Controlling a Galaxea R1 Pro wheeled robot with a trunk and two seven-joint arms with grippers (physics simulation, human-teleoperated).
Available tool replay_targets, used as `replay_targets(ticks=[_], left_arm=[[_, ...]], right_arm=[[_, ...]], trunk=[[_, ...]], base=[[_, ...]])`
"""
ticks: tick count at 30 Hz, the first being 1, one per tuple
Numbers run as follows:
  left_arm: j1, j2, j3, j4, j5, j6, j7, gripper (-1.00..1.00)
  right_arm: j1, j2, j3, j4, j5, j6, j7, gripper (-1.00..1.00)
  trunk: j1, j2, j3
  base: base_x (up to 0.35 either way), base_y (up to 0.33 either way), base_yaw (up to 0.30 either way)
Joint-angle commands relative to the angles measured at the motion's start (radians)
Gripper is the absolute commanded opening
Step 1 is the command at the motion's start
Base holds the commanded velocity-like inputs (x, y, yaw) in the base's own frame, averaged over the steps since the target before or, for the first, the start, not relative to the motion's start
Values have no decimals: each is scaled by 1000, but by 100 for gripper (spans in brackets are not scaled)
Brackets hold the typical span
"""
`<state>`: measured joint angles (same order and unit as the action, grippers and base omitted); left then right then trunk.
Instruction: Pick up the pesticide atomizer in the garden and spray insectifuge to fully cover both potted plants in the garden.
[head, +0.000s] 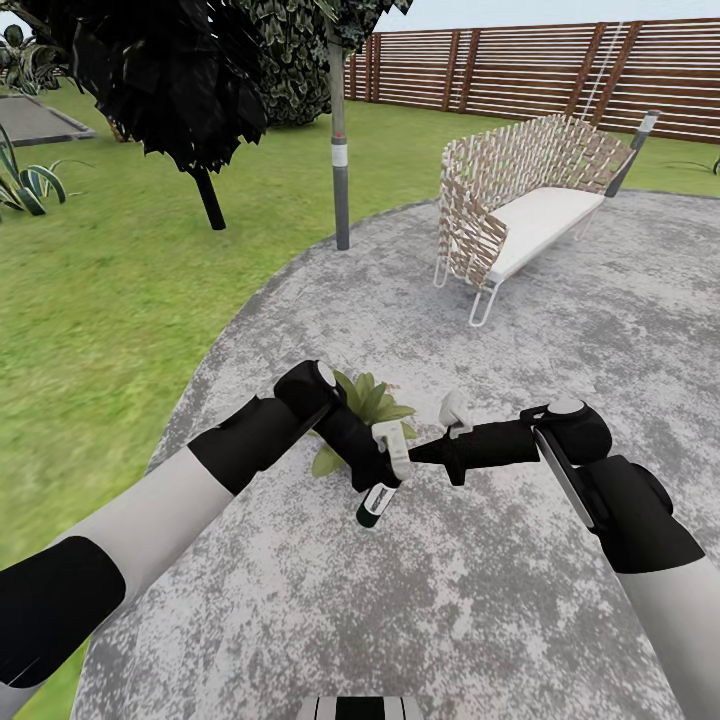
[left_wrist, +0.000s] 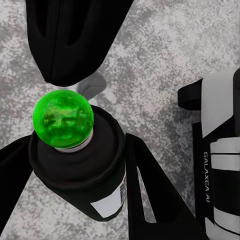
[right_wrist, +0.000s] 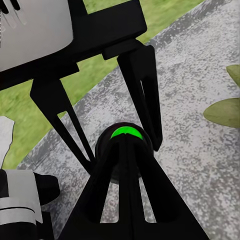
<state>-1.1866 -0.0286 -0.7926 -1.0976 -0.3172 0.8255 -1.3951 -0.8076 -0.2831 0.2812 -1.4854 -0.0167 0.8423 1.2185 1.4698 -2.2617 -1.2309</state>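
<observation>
Spraying step: pesticide atomizer (left_wrist: 80, 165) clamped in left gripper (head: 385, 478) beside potted plant (head: 372, 402); right gripper (head: 445, 432) state unclear; next, aim nozzle at leaves

White lettering "GALAXEA AI" runs along the black housing of the robot's base. The white label (left_wrist: 111, 204) on the pesticide atomizer (left_wrist: 85, 160) carries print too small to read.
</observation>
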Motion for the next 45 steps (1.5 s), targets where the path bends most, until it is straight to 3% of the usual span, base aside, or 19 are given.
replay_targets(ticks=[1,21,33,35,39,42,45], left_arm=[[-1,-1,1,-1,-9,11,-10,-100],[-10,0,-1,-1,-8,11,-10,-100],[5,14,-1,5,-10,7,-8,-100],[15,35,-2,45,-13,2,-8,-100],[22,78,-1,150,-72,-9,-8,-100],[23,113,0,201,-89,-11,-9,-100],[24,156,2,215,-92,-11,-11,-100]], right_arm=[[-1,-1,1,0,-2,7,1,-100],[-1,-2,1,0,-2,7,1,-100],[-1,-4,1,0,-2,7,1,-100],[-1,-4,0,0,-2,7,1,-100],[-1,-5,-2,-1,-2,6,1,-100],[-1,-6,-2,0,-2,6,1,-100],[1,-34,-2,0,-2,6,1,-100]], trunk=[[0,0,-1],[0,0,-1],[0,0,-1],[0,0,-1],[0,0,-1],[0,0,-1],[0,0,-1]], base=[[0,0,0],[0,0,0],[0,0,0],[0,0,0],[0,0,0],[0,0,0],[0,0,0]])
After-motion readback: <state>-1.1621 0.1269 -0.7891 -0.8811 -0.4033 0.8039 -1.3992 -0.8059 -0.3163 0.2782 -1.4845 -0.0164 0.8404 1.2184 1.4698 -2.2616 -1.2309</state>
